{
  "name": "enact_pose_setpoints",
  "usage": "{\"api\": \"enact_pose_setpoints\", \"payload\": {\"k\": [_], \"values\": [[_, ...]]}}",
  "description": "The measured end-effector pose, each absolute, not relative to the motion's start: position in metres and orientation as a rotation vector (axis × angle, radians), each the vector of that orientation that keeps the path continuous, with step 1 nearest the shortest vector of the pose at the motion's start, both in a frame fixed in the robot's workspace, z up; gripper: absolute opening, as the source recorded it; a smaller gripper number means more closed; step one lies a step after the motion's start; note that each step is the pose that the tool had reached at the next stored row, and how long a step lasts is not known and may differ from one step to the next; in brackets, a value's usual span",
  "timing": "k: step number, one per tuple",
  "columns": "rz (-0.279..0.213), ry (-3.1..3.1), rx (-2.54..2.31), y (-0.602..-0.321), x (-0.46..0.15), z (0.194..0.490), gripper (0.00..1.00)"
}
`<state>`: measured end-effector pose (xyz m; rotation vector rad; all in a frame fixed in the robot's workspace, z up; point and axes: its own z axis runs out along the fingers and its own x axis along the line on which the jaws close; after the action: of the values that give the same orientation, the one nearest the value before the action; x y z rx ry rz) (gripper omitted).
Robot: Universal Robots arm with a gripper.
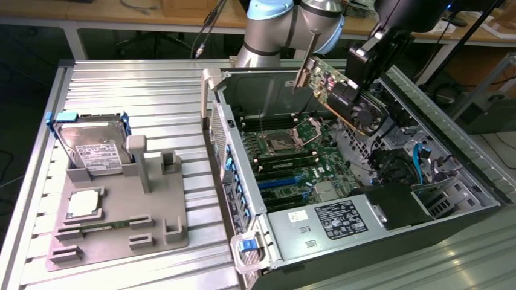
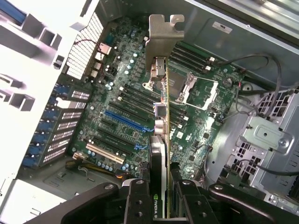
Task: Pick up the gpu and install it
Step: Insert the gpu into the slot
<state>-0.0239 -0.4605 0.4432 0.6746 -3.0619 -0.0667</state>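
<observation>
Dark gpu [image 1: 335, 90] in fingers [image 2: 138, 203], apparently above motherboard [image 1: 284, 158]

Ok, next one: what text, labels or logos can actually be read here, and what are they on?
No text reads clearly.
hard drive: white label, print too small to read.
power supply: black label and white sticker, print too small to read.
case wall: white sticker, blurred.
gpu, held in the gripper: small green logo on its edge, lettering unreadable.
</observation>
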Motion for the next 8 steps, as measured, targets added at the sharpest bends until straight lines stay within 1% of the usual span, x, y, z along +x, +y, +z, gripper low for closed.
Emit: {"api": "enact_pose_setpoints", "payload": {"k": [8], "values": [[-0.066, -3.054, 0.706, -0.4605, -0.0239, 0.4433, 0.27]]}}
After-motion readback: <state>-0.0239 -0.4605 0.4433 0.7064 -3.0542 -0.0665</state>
